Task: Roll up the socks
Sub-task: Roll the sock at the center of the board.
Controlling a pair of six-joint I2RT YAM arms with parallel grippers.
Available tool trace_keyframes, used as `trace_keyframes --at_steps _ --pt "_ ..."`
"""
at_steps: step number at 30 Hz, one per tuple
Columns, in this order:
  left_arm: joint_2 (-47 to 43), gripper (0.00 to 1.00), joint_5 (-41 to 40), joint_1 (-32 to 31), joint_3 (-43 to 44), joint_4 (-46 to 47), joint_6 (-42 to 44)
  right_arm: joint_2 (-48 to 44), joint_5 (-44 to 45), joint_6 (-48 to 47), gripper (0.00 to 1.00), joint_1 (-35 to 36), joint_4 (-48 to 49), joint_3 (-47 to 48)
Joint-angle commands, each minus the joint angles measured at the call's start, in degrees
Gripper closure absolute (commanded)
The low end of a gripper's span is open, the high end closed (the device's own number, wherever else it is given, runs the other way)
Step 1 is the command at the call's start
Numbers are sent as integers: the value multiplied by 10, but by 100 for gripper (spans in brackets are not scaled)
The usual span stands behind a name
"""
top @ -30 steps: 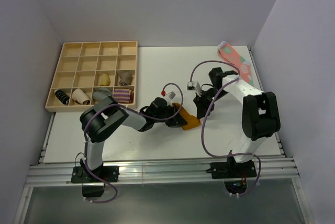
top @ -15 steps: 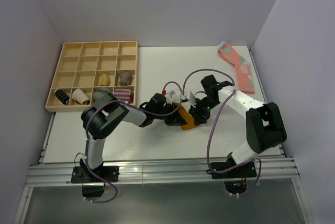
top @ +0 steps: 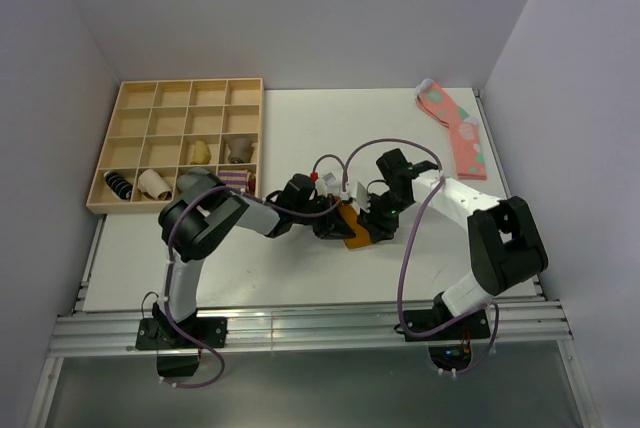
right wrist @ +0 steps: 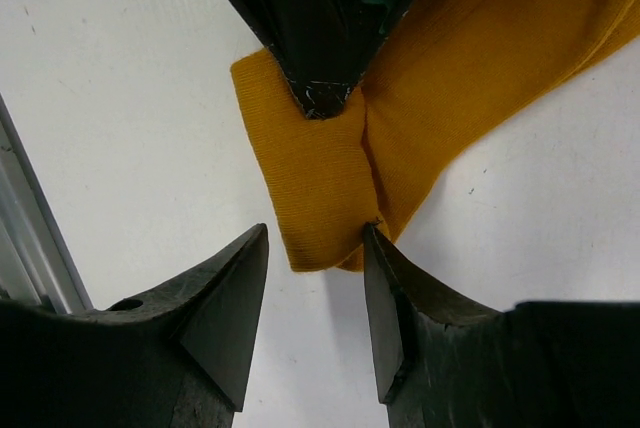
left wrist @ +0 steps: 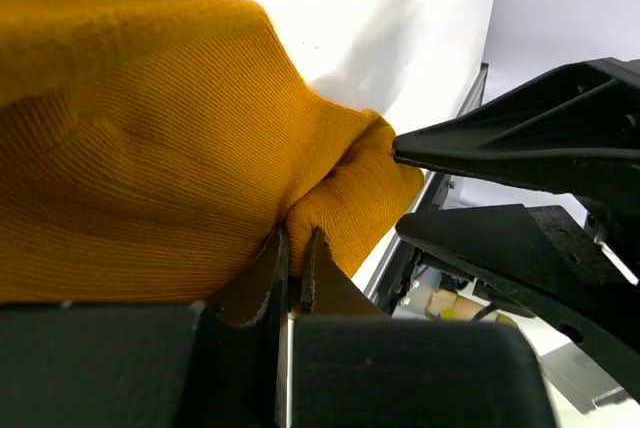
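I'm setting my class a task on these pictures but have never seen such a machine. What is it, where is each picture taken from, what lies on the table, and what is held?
The machine is a robot: a left arm and a right arm bolted at the near edge of a white table, each ending in a two-finger gripper. The wide picture looks down from above; the two close-ups come from cameras on the wrists. The left gripper is shut on a fold of the mustard sock. The right gripper is open, straddling the sock's end. Also on the table: a pink sock and a wooden tray holding rolled socks.
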Motion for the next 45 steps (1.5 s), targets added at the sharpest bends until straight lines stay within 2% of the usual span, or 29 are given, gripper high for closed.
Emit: trace_keyframes --at_steps 1,9,20,22,24,26,27,30,31,38,45 --pt "39 100 -7 5 -7 -88 23 -4 1 -5 50 12 17 -6" --pt "52 100 9 18 4 -98 26 -1 28 3 42 37 47 -24" --pt "66 100 22 28 25 -109 32 32 41 24 44 54 59 -19" --pt "70 100 30 29 25 -103 30 41 38 30 48 54 54 -9" --pt "74 100 36 29 24 -98 29 51 34 36 57 54 50 -2" --pt "75 100 41 29 22 -86 29 57 27 45 67 55 45 11" --pt "75 100 43 29 20 -84 29 64 26 47 77 54 41 14" --pt "70 100 35 29 16 -81 31 76 13 57 88 54 26 30" --pt "68 100 25 29 14 -82 31 78 12 62 89 54 24 35" --pt "8 78 -74 29 -30 -35 20 84 25 75 93 53 10 35" --pt "-33 73 -139 29 -88 45 -6 88 27 84 93 53 0 31"
